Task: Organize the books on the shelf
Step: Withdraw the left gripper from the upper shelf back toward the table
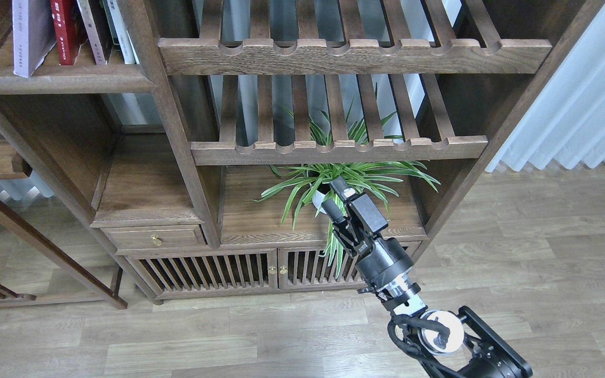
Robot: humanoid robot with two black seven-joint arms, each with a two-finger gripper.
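Fingers of our right gripper (pixel 338 198) sit slightly apart with a narrow gap between them, nothing held. Gripper points up and away at the potted spider plant (pixel 342 181), overlapping its leaves in view; can't tell whether they touch. Our right arm (pixel 386 268) comes in from the bottom right, over the wood floor (pixel 176 341). Our left gripper isn't visible.

Books are top left, standing on the solid dark-brown shelf (pixel 66 81) of the bookcase: pale lavender book (pixel 29 34) furthest left, tilted, lower corner near the shelf's front edge; red book (pixel 63 29) just right of it; a few thinner spines (pixel 105 29) further right, against the post. All cropped by the top edge. Maroon cover not identifiable here.

Slatted racks (pixel 355 55) with scalloped rails fill the upper centre. Plant stands on the flat board below them, above the slatted cabinet doors (pixel 239 270). Small drawer (pixel 155 237) to the left. White curtain (pixel 586 105) far right.
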